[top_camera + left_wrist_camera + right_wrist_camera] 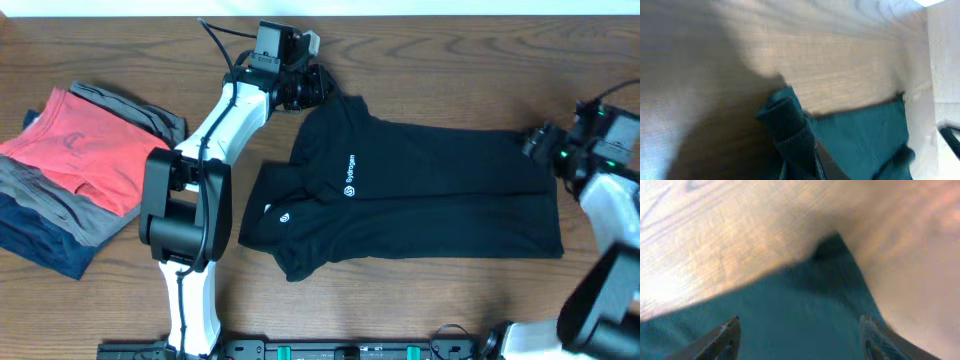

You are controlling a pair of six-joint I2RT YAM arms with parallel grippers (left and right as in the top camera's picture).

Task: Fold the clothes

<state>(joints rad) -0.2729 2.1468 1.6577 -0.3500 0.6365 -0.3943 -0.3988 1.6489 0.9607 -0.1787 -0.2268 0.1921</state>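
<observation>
Shirt lies flat near the middle of the table, collar end toward our left arm, hem toward the right, logo up. Its long edges look fairly straight, so one lengthwise fold may be in; we cannot confirm this. No crosswise fold is made yet, so we judge most of the work is left. The left gripper sits at the far collar-side corner, fingers closed on a bunched ridge of cloth. The right gripper hovers at the far hem corner, fingers apart, nothing between them. The folded pile lies well apart to the left.
</observation>
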